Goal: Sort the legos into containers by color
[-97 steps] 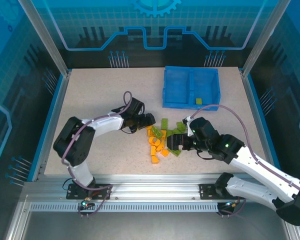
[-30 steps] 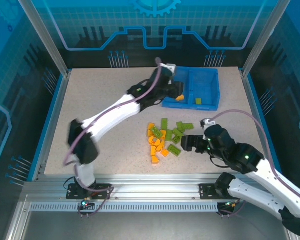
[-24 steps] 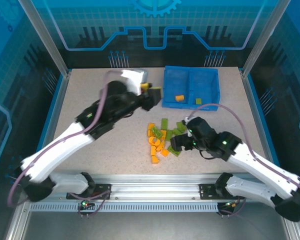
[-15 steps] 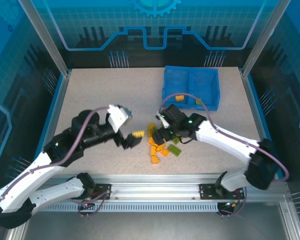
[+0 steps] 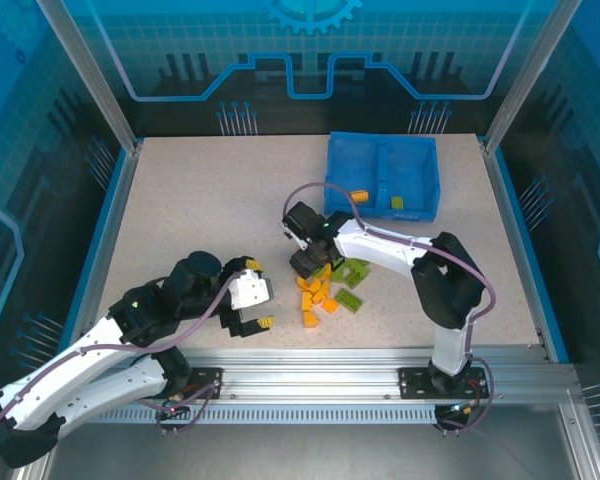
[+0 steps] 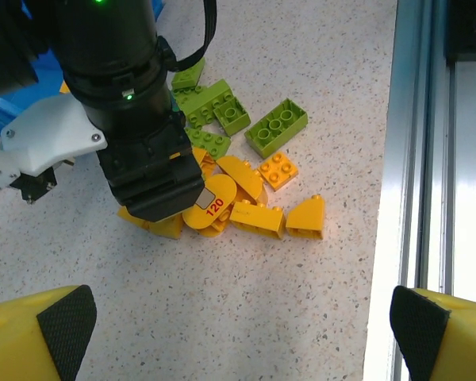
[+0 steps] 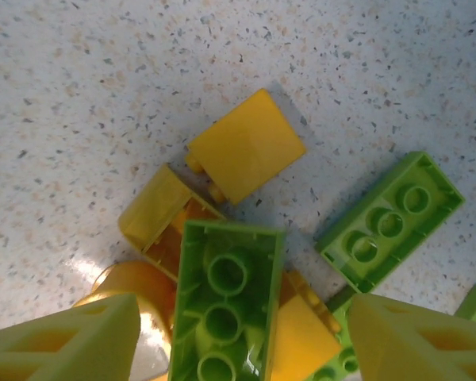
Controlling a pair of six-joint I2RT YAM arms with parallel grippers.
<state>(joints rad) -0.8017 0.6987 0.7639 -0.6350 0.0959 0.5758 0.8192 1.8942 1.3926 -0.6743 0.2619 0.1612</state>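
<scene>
Legos (image 5: 325,285): orange and lime-green bricks are lying mixed and touching in one loose pile on the table (image 5: 200,200), on the near side of the tray (image 5: 380,170) and close to it.

Two bricks are sitting inside the tray, both toward its near wall. An orange brick (image 5: 358,196) is in the left compartment and a green brick (image 5: 397,203) is in the right one.

Right gripper (image 5: 310,264): it is pressing down into the pile's edge below the tray's near-left corner. Its fingers (image 7: 71,341) are standing apart, straddling a long green lego (image 7: 222,305) that is lying hollow side up across orange pieces. A gap is showing on each side of that lego, so nothing is being pinched. An orange slope piece (image 7: 246,147) is lying just past it.

Left gripper (image 5: 258,293): it is sitting well away from the tray, left of the pile and near the front rail (image 6: 424,119), and is facing the pile. Its fingers (image 6: 59,333) are spread to full width, with only bare table between them. An orange piece marked "120" (image 6: 214,202) is lying beside the right gripper's black body.
</scene>
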